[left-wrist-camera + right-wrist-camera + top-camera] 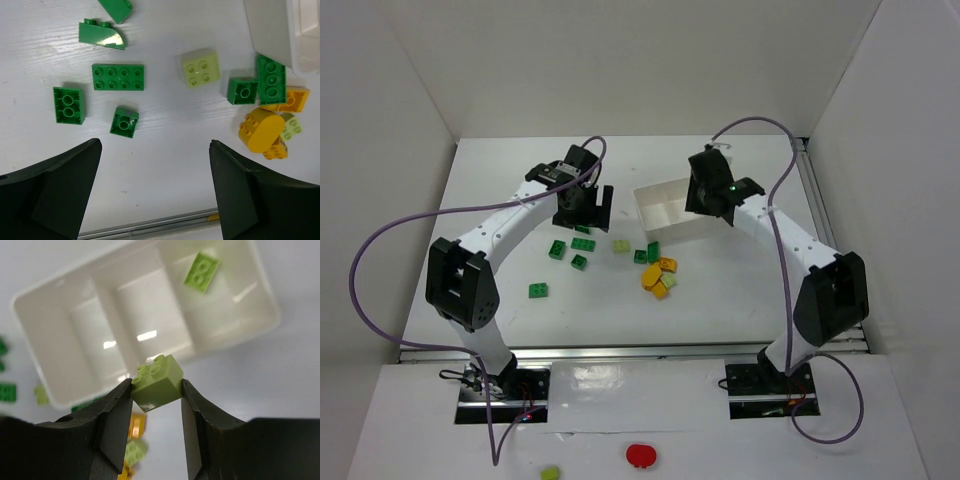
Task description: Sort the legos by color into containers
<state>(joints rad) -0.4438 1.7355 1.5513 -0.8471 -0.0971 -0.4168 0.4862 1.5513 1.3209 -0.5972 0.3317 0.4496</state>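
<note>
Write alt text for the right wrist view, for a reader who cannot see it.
The right gripper pinches a pale yellow-green brick above the rim of the white three-compartment tray. One matching brick lies in an end compartment; the other two look empty. Blurred green bricks and orange bricks lie on the table.

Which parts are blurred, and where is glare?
Right wrist view: the pale green studded plastic brick in the right hand is sharp; the white three-compartment plastic tray behind is blurred, with glare spots. Left wrist view: glare on the dark green curved plastic brick.
</note>
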